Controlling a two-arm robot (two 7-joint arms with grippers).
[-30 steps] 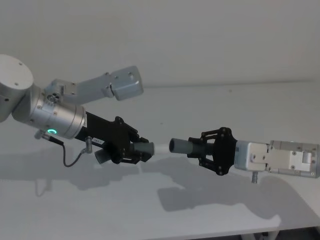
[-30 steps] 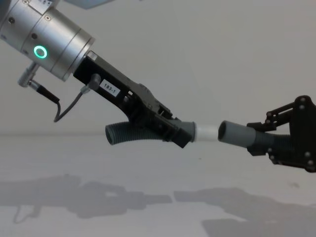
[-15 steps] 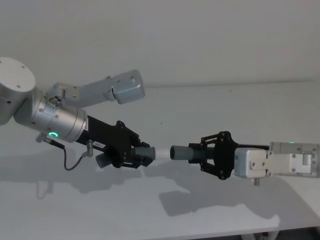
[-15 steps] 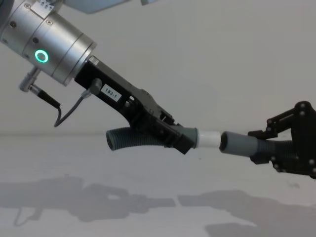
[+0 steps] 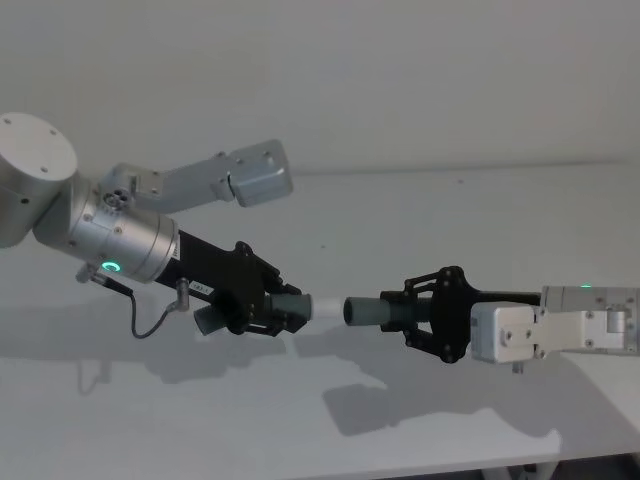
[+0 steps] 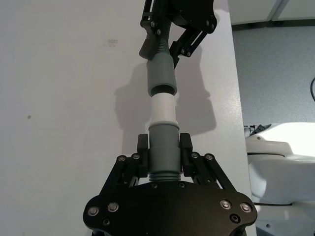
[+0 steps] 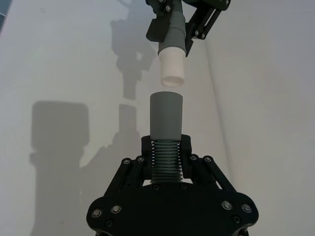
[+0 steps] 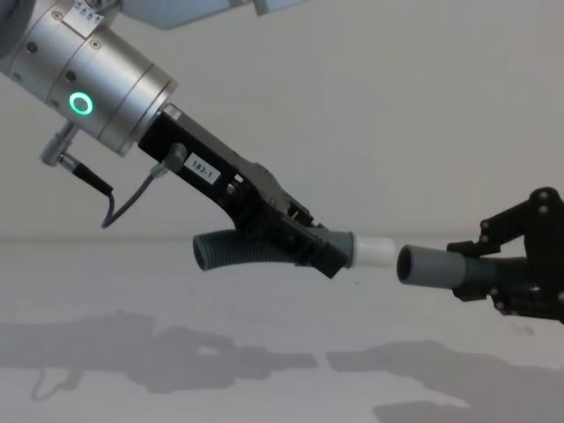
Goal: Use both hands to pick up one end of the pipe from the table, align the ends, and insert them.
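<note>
Free room and obstacles above the table (image 5: 420, 200). The left gripper (image 5: 285, 312) clamps a grey pipe piece (image 8: 231, 250) with a white stub tip (image 8: 374, 251); the right gripper (image 5: 408, 312) clamps a second grey pipe piece (image 5: 372, 311) with an open mouth (image 8: 411, 266). Tip and mouth face each other, very near; in the right wrist view a narrow gap separates them, and nothing stands in it. Both pieces hang well above the table, so free room lies beneath them. The open surface around the two arms bears shadows alone. On the left, the silver arm (image 8: 97, 88) and its dangling cable (image 8: 123, 198) occupy that side's approach.
</note>
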